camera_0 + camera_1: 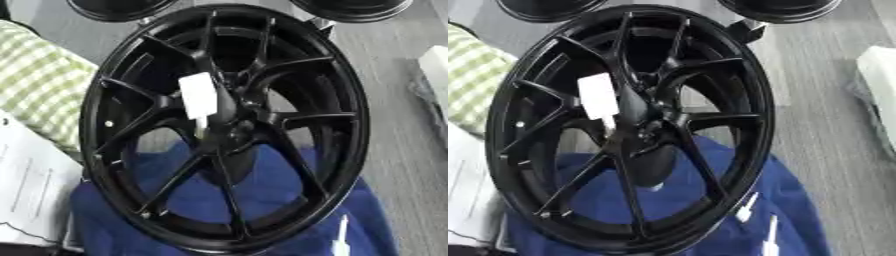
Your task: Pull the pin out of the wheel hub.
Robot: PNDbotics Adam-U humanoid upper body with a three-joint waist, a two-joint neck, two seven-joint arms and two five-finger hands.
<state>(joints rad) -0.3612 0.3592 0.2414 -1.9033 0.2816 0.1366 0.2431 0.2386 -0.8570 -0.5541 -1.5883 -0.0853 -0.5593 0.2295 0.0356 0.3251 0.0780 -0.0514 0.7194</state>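
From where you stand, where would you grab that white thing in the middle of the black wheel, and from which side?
I'd likely pinch the broad white tab, the only part standing out from the hub. Its narrow lower end runs in among the spokes, so come from the front, the open face toward the camera. No robot hand is in view.

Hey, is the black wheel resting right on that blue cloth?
Not touching. In the left eye view the wheel's lower rim only overlaps the blue cloth, which lies below it, farther from the camera.
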